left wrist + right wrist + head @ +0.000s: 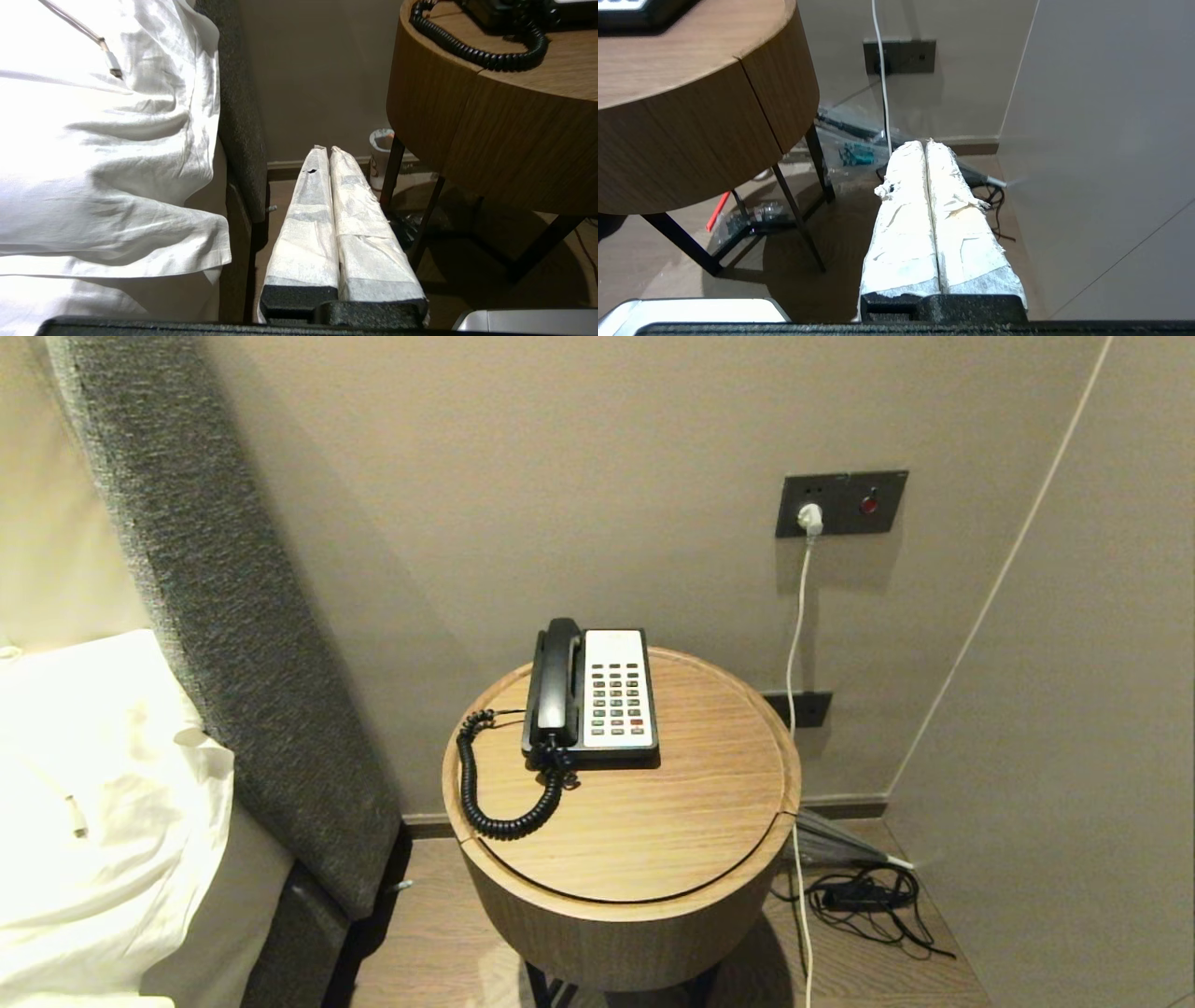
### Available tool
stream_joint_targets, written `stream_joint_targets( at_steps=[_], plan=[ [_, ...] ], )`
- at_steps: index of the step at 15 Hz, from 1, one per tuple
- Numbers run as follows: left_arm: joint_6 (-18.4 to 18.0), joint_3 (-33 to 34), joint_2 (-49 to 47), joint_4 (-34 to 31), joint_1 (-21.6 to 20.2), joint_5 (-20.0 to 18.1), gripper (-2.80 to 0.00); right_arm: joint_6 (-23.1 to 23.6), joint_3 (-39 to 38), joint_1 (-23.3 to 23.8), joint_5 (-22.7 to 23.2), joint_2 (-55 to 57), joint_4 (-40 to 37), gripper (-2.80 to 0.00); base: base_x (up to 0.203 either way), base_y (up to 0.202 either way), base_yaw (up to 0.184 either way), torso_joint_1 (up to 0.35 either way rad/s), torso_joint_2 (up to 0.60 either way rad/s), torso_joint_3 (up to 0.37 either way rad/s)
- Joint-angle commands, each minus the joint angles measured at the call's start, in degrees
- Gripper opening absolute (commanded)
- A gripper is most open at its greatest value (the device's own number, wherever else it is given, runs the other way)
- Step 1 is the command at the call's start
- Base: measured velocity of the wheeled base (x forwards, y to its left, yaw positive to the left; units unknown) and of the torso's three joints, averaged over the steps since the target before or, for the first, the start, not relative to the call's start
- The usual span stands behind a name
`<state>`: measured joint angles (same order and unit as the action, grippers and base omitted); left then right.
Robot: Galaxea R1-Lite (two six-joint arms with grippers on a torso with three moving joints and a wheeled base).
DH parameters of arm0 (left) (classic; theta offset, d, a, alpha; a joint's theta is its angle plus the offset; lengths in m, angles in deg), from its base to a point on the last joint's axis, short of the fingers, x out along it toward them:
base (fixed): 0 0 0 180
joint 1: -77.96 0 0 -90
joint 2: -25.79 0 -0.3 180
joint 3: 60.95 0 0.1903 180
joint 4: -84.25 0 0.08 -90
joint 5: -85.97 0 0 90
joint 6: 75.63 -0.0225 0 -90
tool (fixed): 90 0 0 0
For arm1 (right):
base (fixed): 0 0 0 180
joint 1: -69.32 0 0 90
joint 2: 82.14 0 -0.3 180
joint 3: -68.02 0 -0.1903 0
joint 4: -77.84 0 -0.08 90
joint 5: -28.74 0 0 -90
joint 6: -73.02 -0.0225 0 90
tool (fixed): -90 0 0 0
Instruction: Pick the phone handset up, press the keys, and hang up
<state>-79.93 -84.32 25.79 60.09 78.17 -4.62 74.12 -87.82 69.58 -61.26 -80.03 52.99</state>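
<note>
Handset [556, 683] lies seated in the cradle on the left side of the phone [592, 695], keys [618, 702] just beside it on the white faceplate. Coiled cord [499, 791] loops across the round bench [672, 821]. The job looks done: the handset is hung up again. Left tool [325, 150] and right tool [926, 143] both closed, empty, hanging low beside the bench, well apart from the phone. No further grasp is called for.

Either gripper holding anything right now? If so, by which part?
Nothing held. Left gripper and right gripper are both shut on nothing, low beside the round table. The phone handset sits on its cradle.
</note>
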Motion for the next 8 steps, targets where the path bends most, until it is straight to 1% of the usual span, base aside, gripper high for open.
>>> stream_joint_targets(
  at_steps=[1,5,8],
  plan=[
    [0.00,0.09,-0.09,0.04,-0.03,-0.02,-2.80,0.13,-0.01,0.00,0.00,0.09,-0.01,-2.80,0.000,0.000,0.000,-0.001,0.00,0.211],
    [-0.09,0.09,-0.09,0.09,-0.03,-0.02,-2.80,0.13,-0.08,0.00,0.00,0.09,-0.01,-2.80,0.000,0.000,0.000,0.004,0.00,0.205],
    [-0.25,0.09,-0.09,0.09,-0.03,-0.11,-2.80,0.13,-0.09,0.00,0.00,0.09,-0.01,-2.80,0.000,0.000,0.000,0.005,0.00,0.095]
  ],
)
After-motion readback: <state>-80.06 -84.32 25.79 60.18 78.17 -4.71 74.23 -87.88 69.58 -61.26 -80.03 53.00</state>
